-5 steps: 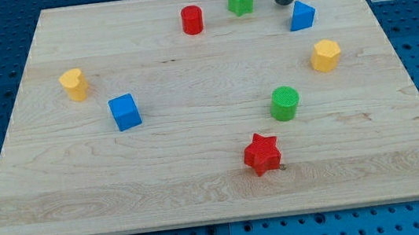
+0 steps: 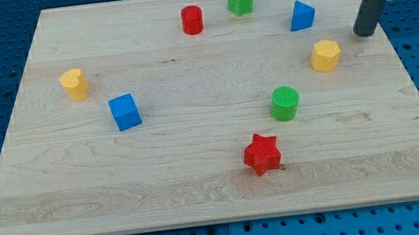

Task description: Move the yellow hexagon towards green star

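The yellow hexagon (image 2: 326,55) sits on the wooden board (image 2: 201,182) at the view's right. The green star (image 2: 240,0) stands near the board's top edge, up and to the left of the hexagon. My tip (image 2: 364,33) rests on the board just to the right of the yellow hexagon and slightly above it, with a small gap between them. The blue triangle (image 2: 302,15) lies between the hexagon and the green star.
A red cylinder (image 2: 192,20) stands left of the green star. A green cylinder (image 2: 284,102) and a red star (image 2: 262,153) lie below the hexagon. A blue cube (image 2: 124,111) and a yellow heart-shaped block (image 2: 73,84) sit at the left.
My tip has moved from near the top edge, beside the blue triangle, rightward and down to the right side of the yellow hexagon. No block has moved.
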`<move>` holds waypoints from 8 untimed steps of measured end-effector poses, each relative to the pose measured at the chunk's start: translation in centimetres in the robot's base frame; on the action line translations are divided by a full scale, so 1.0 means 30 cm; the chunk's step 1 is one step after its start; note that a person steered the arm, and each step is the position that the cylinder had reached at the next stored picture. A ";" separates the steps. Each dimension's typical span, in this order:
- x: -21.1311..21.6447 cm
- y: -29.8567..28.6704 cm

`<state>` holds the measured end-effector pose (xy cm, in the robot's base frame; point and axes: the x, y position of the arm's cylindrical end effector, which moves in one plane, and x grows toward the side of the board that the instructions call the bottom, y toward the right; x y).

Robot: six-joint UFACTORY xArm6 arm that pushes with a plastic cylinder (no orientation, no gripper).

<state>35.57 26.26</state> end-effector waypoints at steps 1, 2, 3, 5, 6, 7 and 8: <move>0.056 -0.002; 0.234 -0.046; 0.234 -0.046; 0.160 -0.186; 0.160 -0.260; 0.160 -0.399; 0.150 -0.502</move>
<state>40.06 11.20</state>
